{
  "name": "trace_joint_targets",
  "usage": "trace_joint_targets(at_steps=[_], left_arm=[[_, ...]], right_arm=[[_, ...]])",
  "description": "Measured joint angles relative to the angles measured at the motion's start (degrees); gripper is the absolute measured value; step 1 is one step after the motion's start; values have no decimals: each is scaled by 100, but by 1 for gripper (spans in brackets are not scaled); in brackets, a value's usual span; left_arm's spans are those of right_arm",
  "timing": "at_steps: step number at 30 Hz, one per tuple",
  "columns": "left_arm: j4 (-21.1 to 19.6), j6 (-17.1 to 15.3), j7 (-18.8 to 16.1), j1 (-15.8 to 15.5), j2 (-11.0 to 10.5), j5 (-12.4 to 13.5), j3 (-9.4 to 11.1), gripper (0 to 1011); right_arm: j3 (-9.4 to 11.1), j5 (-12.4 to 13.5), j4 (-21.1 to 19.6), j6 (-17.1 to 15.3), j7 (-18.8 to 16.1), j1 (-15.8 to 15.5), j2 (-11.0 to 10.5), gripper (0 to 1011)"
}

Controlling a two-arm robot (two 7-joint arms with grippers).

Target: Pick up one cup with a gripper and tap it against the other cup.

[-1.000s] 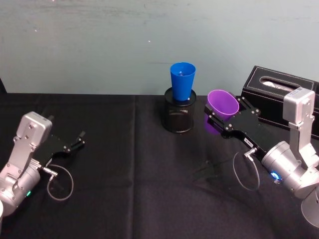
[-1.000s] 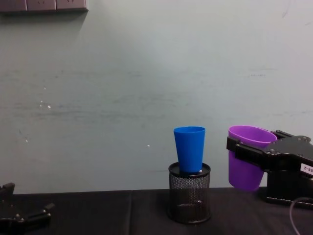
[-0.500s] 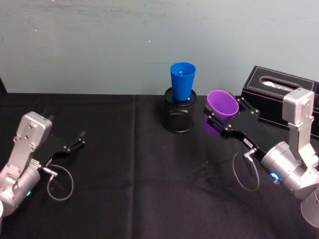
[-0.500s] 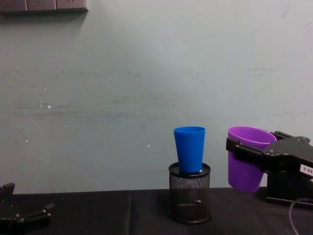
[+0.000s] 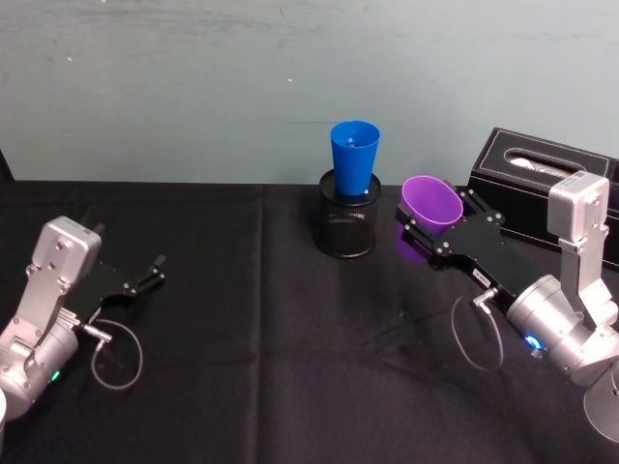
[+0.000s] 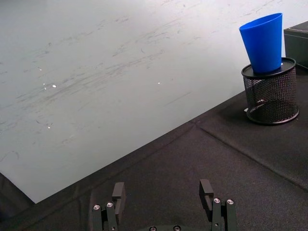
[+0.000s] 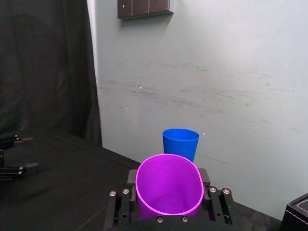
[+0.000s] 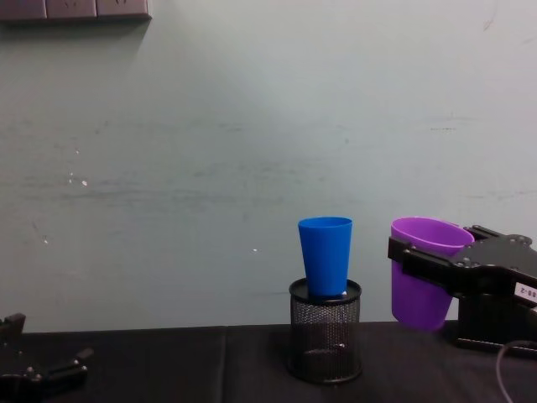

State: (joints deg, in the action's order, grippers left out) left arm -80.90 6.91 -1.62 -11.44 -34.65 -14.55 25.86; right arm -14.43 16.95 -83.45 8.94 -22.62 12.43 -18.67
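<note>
Two risks from here: the blue cup (image 5: 354, 155) just stands loose on top of the upturned mesh pen holder (image 5: 346, 227) near the middle of the tabletop's (image 5: 242, 319) far edge, so a hard sideways tap would likely tip it or shove the holder. The smooth purple cup (image 5: 431, 203) could also twist in the grip on contact. Right gripper (image 5: 437, 220) fingers are clamped on the purple cup's upper wall, holding it upright off the tabletop, near the blue one, not touching. Purple cup: tapered, wide-mouthed, empty, rim squeezed slightly oval. Left gripper (image 6: 163, 192) idles by the left edge, fingers spread, holding nothing.
</note>
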Motion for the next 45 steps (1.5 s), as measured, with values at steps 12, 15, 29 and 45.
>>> trace_joint_targets(at_steps=[12,15,29,45], left_arm=[[0,0,0,0,0,0,0,1011],[0,0,0,0,0,0,1,1011],[0,0,0,0,0,0,0,1012],[0,0,0,0,0,0,1,1011]], right_arm=[[-18,65,169,9,-39,127,57,735],[-41,85,293,49,-71,222,95,735],[-221,65,1190,255,-188,937,374,735],[-297,103,2121,427,-380,1680,650,734]])
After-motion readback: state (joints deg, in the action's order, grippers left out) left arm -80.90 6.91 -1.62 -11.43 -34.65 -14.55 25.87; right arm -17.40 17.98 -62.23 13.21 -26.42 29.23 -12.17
